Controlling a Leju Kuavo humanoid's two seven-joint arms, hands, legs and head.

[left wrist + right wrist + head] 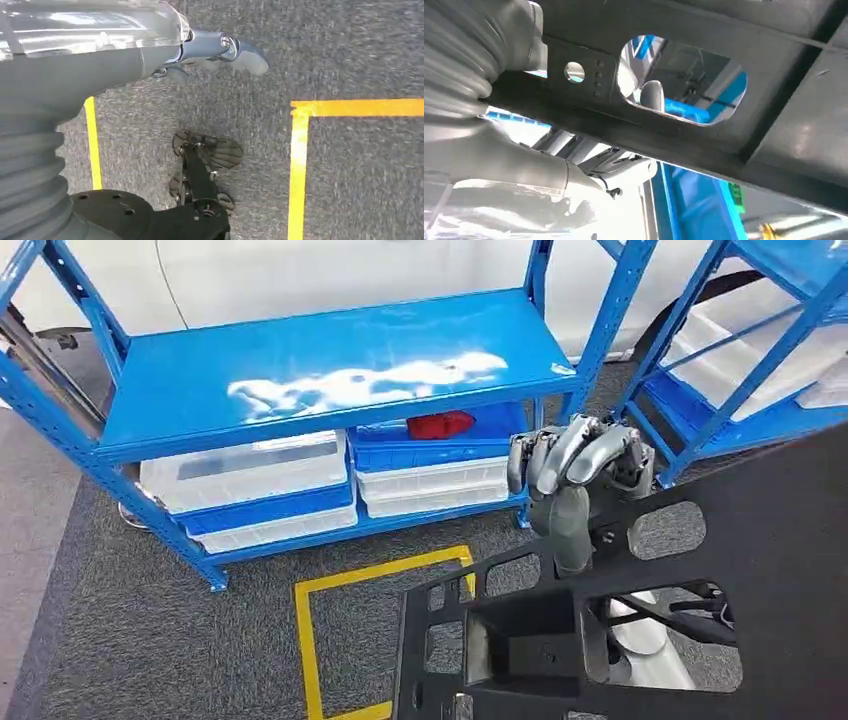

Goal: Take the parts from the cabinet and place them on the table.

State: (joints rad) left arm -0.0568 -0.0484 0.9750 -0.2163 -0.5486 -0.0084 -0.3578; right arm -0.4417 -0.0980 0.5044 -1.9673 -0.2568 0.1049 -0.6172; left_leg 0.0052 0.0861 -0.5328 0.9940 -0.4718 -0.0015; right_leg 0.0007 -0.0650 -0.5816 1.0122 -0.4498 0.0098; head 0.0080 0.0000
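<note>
So the right hand was up in front of the robot with its fingers wrapped over the top edge of a big black metal part, a flat panel full of rounded cutouts. From the head view that part took up the whole lower right, tilted, with a boxy bit sticking out near the bottom middle. The right wrist view was basically jammed up against the underside of the same black part, and you could see a fingertip poking through one of the oval holes, so yeah, it had a solid hold on it.

The left hand was hanging low over the grey carpet. Its fingers looked loosely curled and there was nothing in them that I could see, but honestly I couldn't tell how far open it was from that angle.

Behind the part stood the blue shelf rack, top shelf bare and shiny. On the lower level there were white and blue plastic bins side by side, and a red thing sat on the blue bin on the right. A yellow tape square was marked on the carpet just in front of the rack, and a second blue rack stood off to the right.
</note>
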